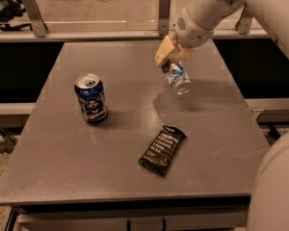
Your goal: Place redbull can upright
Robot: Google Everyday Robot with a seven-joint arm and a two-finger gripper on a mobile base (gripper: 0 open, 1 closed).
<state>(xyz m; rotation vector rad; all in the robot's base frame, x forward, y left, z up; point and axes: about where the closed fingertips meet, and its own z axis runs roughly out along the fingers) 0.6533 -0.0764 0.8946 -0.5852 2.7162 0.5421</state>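
Note:
The redbull can [178,77], slim and silver with blue marking, hangs tilted in the air above the grey table [135,167], its shadow on the tabletop below it. My gripper [170,61] is shut on the can's upper end, reaching down from the arm at the upper right. The can is clear of the surface, over the table's middle right.
A wider dark blue can with a face picture [91,98] stands upright at the left. A black snack bar wrapper [162,149] lies flat near the front middle. A rail with posts [164,11] runs along the back edge. My robot body [277,191] fills the lower right corner.

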